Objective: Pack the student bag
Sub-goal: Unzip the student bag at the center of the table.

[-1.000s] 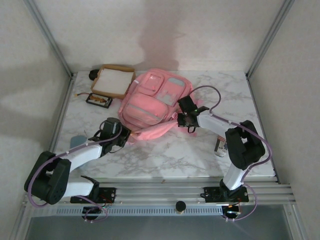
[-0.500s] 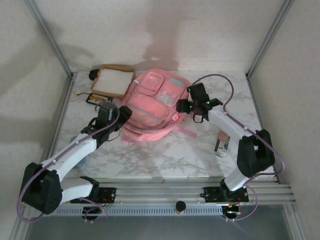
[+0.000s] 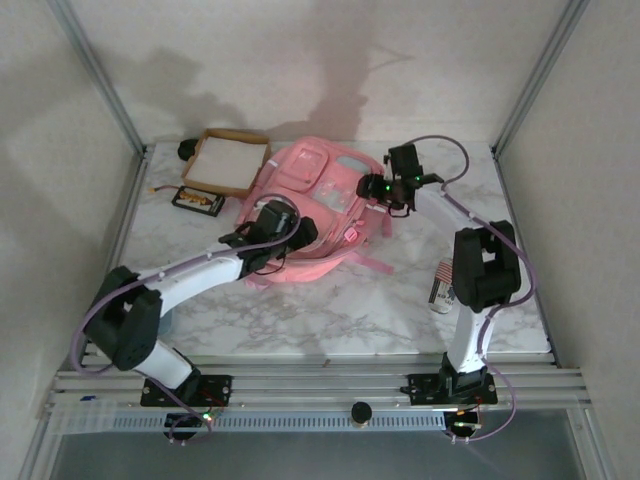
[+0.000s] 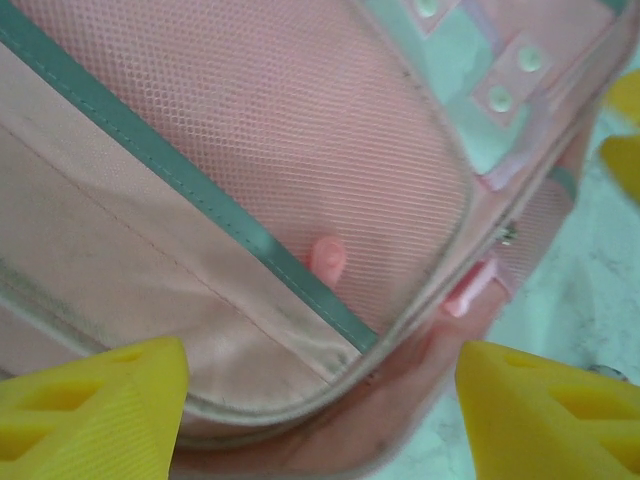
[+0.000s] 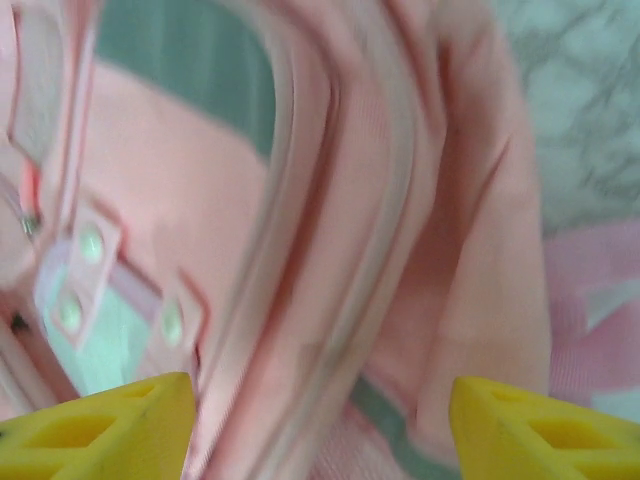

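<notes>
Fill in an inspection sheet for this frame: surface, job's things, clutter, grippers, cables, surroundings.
Surface: marble tabletop, no spills seen.
Job's things: pink student bag lying flat mid-table.
Clutter: cardboard tray and small dark box at far left; small striped container by the right arm.
Grippers: left gripper and right gripper both open over the bag, holding nothing.
Cables: purple cable loops along each arm; no snag seen.
Surroundings: white walls, aluminium frame post.
</notes>
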